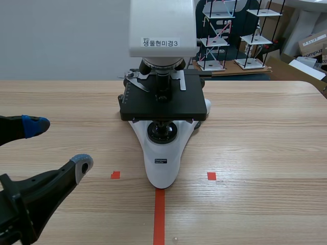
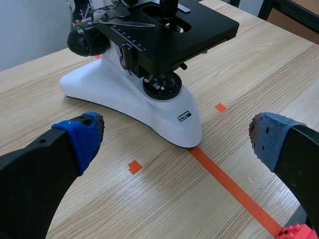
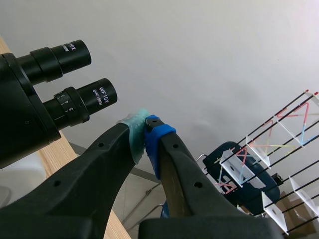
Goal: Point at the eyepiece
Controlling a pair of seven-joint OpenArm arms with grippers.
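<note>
Right wrist view: right gripper (image 3: 145, 130), fingers pressed together on nothing, is pointing its tip just beside the nearer eyepiece (image 3: 92, 97) of the microscope (image 3: 20, 114), with a slight gap showing. Second eyepiece (image 3: 62, 57) is sitting alongside the first, farther from the tip. Left gripper (image 1: 58, 145), fingers spread wide, is hovering low over the table (image 1: 265, 153), in front of the microscope's white base (image 1: 161, 158) and off to its left. Shelf-like models (image 1: 240, 35) are standing behind the microscope.

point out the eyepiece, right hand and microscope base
eyepiece (image 3: 94, 97): right wrist view, barrel of the one nearer the hand
right hand (image 3: 145, 132): right wrist view, between its fingertips
microscope base (image 2: 149, 114): left wrist view, white foot
</note>
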